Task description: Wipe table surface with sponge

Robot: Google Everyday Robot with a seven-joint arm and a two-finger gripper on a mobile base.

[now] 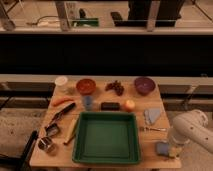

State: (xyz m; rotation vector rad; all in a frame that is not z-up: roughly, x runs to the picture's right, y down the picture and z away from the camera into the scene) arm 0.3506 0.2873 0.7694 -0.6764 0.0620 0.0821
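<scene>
The sponge (162,148), a small blue-grey pad, lies on the light tan table surface (150,101) near its front right corner, right of the green tray (106,137). My white arm reaches in from the right. Its gripper (173,149) is low at the table's right edge, closed on the sponge, holding it.
A folded grey-blue cloth (152,116) and a fork (153,129) lie just behind the sponge. A dark block (110,106), an orange fruit (129,105), a purple bowl (144,85), a red bowl (86,86), grapes (116,87), a white cup (61,82), a carrot (61,101) and metal utensils (50,137) fill the back and left.
</scene>
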